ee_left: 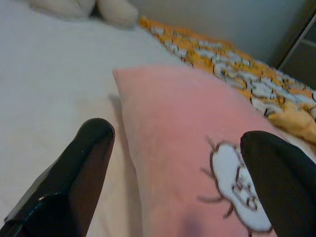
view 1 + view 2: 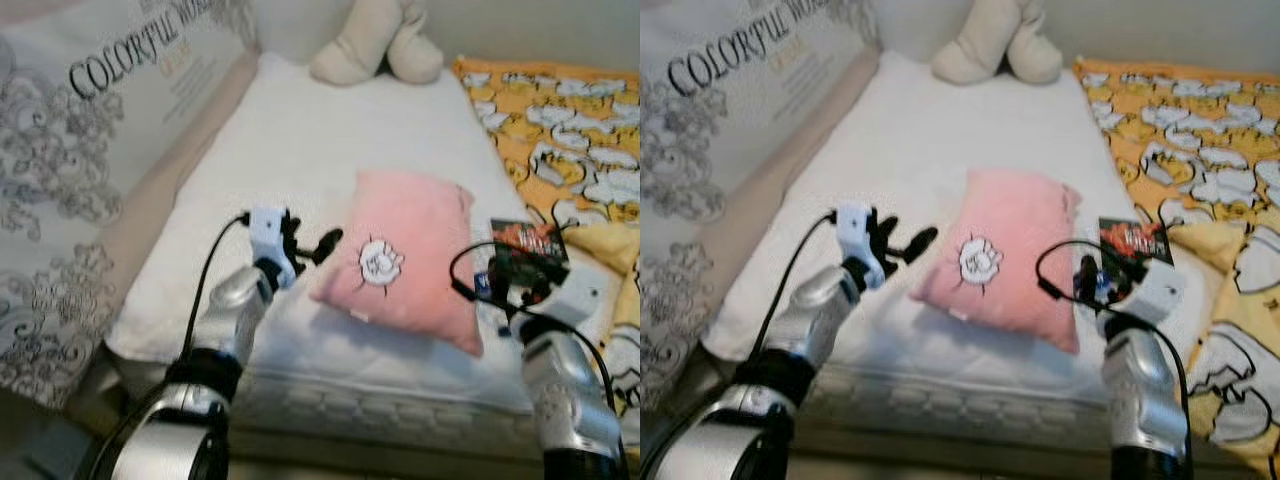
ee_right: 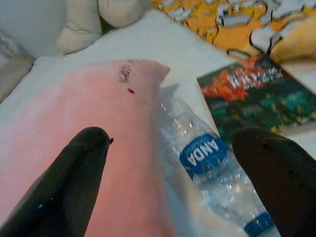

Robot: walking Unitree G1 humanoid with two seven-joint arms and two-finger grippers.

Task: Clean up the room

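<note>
A soft pink square cushion [image 2: 405, 258] lies near the white mattress's [image 2: 330, 140] front edge. Both pincers, left [image 2: 318, 247] and right [image 3: 177, 190], gape wide, flanking it. Probably light and squashy; pinching a corner should hold.

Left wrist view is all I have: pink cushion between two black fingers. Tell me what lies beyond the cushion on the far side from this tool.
Observer: A clear plastic bottle with a blue label lies on the mattress, tucked against the pink cushion.
Operator: Report what else is near that bottle.
Observer: A dark book with white lettering lies flat just past it, beside the orange blanket.
Operator: Give me the right tool's position.
Observer: The right tool is open and hovers over the bottle and the cushion's edge, holding nothing.
Operator: And mine, from above.
Observer: The left tool is open at the cushion's near left corner.
</note>
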